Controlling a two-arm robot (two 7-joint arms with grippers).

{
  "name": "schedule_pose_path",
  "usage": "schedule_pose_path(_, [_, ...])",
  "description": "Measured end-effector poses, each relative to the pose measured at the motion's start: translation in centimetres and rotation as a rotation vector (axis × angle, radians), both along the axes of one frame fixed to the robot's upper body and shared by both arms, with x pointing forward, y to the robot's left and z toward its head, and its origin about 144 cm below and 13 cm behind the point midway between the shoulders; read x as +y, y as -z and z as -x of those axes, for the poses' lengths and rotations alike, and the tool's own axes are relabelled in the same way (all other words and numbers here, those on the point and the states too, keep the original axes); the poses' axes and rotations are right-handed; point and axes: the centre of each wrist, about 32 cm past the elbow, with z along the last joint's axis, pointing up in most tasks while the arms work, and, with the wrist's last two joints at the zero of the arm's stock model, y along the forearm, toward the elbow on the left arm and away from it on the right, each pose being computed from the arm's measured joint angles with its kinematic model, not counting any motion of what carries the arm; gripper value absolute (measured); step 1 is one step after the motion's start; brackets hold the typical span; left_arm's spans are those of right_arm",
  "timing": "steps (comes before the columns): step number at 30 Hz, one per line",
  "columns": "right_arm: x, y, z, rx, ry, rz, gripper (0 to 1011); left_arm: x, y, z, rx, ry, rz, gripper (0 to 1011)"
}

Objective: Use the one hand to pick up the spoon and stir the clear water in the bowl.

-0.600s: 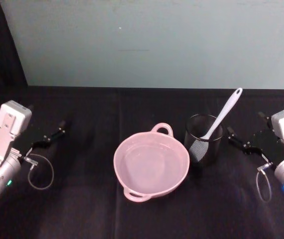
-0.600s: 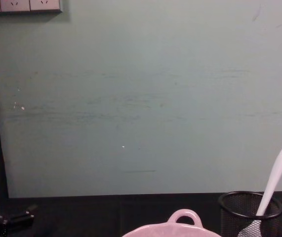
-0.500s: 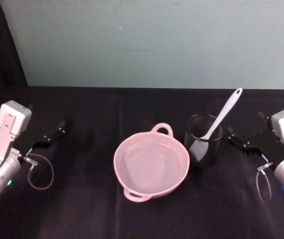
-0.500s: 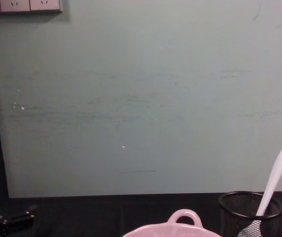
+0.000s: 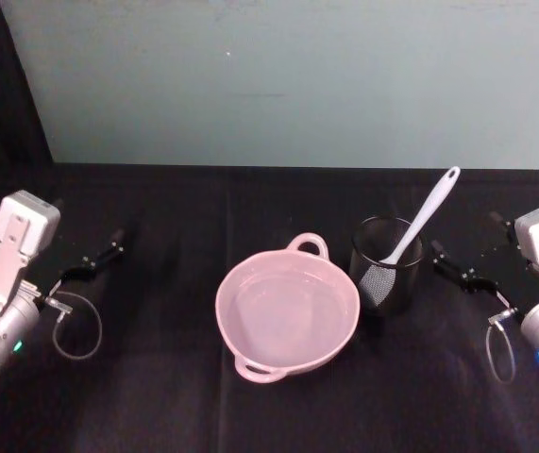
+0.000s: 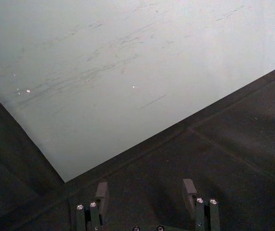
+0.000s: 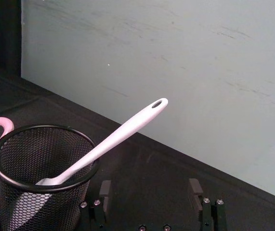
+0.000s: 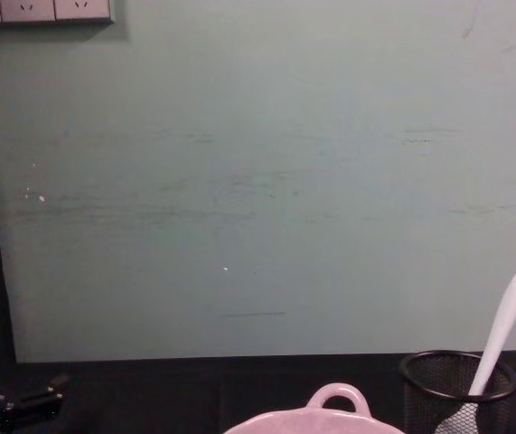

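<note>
At the middle of the black table (image 5: 156, 396) sits the pale pink bowl (image 5: 241, 283), with 1 loop handle (image 5: 308, 243) on its far rim and another on its near rim. A faint ring runs round its inner wall, as of a clear liquid.

Just beside the bowl, to its right, stands a black wire-mesh cup (image 5: 387, 274), upright; whether the 2 touch I cannot tell. The white spoon (image 5: 424, 216) stands in this cup, head down against the mesh, and its flat handle leans out over the rim, up and toward the right. The oval hole at the handle's end shows clearly against the pale green wall (image 5: 278, 85) behind.

To the right of the cup, near it but apart from it, the right gripper (image 7: 149, 190) hangs low over the table, pointed toward the wall. Its 2 fingers (image 7: 105, 190) stand spread with bare cloth between them, and it holds nothing. The spoon's handle rises above and ahead of it, untouched.

Far off on the left side of the table, well apart from the bowl, the left gripper (image 6: 145, 188) is parked, facing the wall, its fingers likewise spread and holding nothing.
</note>
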Motion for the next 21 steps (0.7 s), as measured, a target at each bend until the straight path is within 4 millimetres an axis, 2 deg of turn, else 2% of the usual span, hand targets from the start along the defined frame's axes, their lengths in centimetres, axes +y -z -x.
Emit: schedule_pose_path(21, [-0.03, -0.01, -0.03, 0.000, 0.000, -0.002, 1004, 0.00, 0.00, 0.00, 0.000, 0.000, 0.000, 1005])
